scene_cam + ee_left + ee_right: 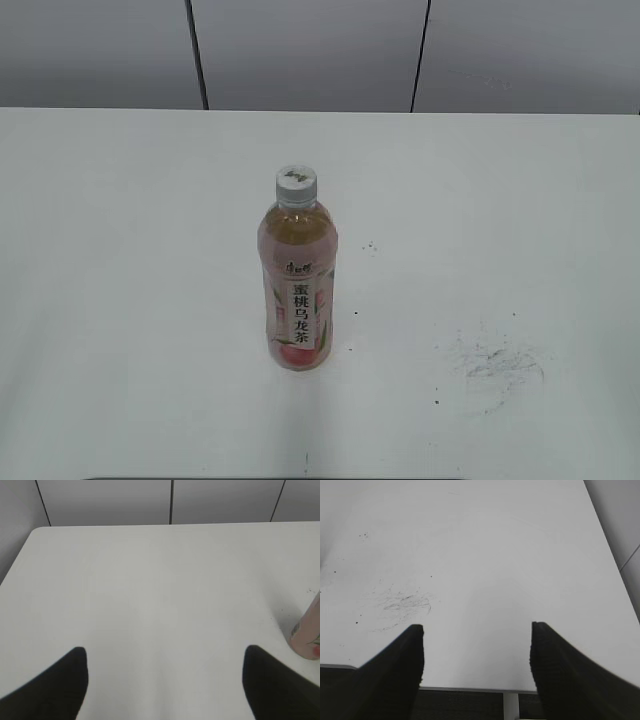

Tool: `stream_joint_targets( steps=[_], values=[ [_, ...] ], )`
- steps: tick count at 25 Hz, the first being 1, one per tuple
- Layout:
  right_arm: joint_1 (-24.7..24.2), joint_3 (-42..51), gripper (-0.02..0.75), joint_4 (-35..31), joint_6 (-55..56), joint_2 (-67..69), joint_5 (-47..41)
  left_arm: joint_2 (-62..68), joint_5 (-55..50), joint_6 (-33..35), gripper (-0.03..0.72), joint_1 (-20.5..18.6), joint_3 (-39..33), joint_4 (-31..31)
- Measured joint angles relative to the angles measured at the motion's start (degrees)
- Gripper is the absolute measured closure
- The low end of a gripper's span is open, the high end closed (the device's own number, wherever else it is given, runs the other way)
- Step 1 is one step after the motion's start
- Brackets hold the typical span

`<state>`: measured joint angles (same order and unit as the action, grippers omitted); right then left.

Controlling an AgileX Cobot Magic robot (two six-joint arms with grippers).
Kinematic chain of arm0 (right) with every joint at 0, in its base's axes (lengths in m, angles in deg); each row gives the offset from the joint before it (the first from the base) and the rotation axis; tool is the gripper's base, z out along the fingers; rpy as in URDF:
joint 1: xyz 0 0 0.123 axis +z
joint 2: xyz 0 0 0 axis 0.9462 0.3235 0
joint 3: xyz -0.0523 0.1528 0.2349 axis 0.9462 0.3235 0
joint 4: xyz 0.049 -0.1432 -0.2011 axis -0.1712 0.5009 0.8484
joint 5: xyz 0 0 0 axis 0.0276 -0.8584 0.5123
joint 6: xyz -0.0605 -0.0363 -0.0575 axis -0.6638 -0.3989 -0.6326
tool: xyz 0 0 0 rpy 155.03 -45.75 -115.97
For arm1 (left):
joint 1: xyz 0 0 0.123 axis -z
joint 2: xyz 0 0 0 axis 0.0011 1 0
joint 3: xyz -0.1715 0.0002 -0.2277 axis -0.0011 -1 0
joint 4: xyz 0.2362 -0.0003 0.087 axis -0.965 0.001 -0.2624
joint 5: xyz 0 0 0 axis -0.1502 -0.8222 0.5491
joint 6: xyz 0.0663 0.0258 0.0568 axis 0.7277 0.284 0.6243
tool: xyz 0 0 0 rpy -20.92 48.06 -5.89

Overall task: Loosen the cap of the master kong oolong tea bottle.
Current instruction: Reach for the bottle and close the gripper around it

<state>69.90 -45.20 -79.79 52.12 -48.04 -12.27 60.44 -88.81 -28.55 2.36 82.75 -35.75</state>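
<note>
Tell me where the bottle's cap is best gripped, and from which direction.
Probably from straight above, tool pads closing on the ribbed rim of the cap. The bottle stands upright on the table, so the cap faces up with open space around it.

White table point(120, 300); upright master kong oolong tea bottle point(297, 290) near its middle; dark scuff marks point(495, 365) to the right

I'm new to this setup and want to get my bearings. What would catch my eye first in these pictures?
The bottle of amber tea stands upright and alone near the middle of the white table, its pale cap on top. To its right, dark scuff marks smudge the tabletop. Both the left claw and the right claw are open over bare table, holding nothing.
</note>
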Motion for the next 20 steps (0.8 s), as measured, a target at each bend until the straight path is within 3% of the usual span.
stream_joint_targets(
  steps=[20],
  values=[
    [0.0,0.0,0.236,0.0,0.0,0.0,0.5,0.0,0.0,0.0,0.125,0.0,0.0,0.0]
  ],
)
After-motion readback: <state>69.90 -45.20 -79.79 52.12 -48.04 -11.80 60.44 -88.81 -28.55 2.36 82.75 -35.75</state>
